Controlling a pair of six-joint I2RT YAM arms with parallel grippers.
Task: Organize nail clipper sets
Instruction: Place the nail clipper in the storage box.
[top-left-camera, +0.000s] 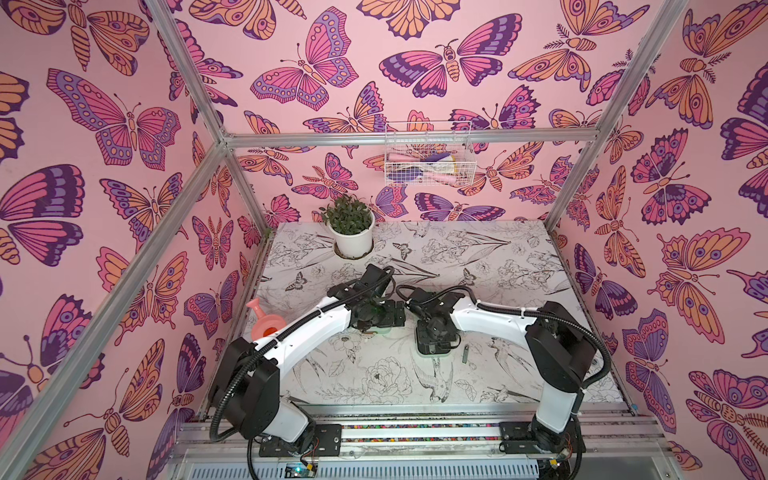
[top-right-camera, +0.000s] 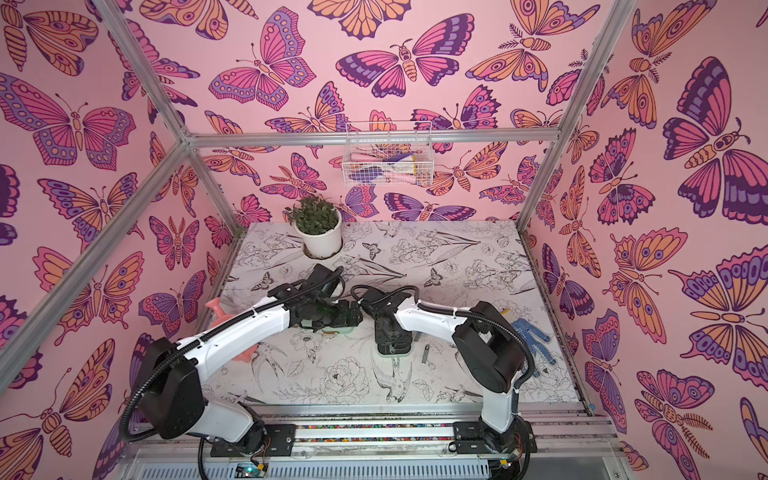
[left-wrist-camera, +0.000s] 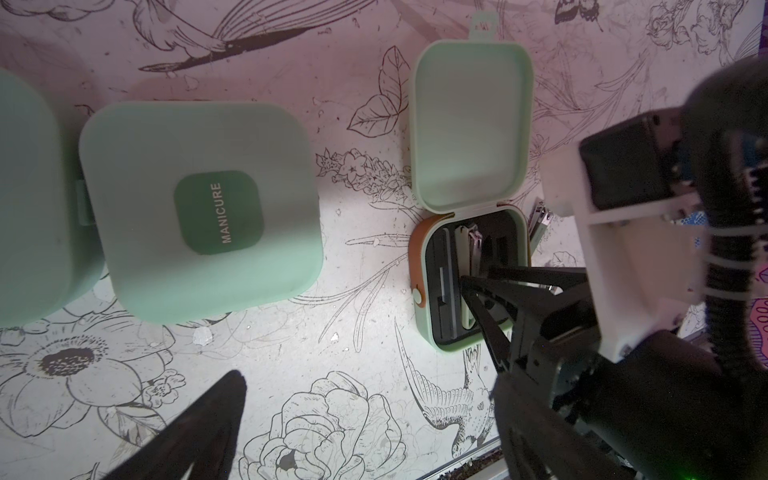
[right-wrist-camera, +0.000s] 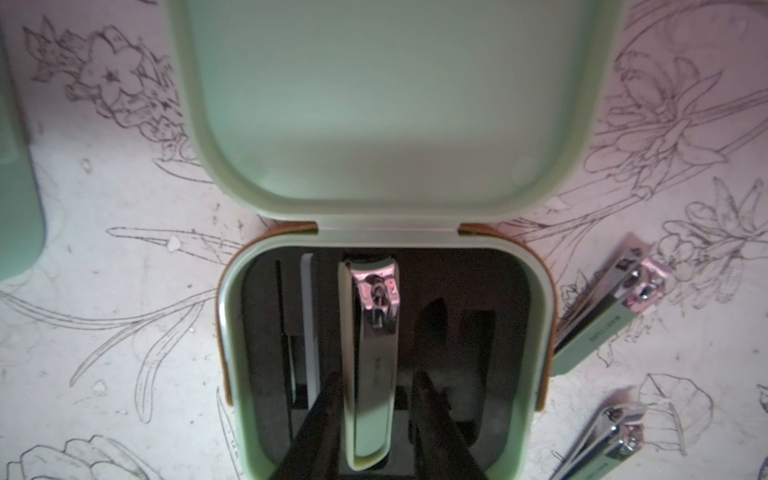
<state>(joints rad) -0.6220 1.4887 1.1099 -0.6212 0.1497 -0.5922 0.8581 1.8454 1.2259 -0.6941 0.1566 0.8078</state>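
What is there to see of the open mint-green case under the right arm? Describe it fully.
The open case is mint-green plastic, rounded-square, lying flat on the table. Its lid is hinged back, hollow side up, empty. An orange-brown band runs along the base's sides. The black insert has slots; one holds a clipper, which the right claw straddles. A loose clipper lies close beside it.

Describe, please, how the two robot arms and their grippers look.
The left arm and right arm have white rounded shells with black joints and bases. Black corrugated cable hoses, fastened by white zip ties, run along them. The right gripper is black with slim tapering fingers.
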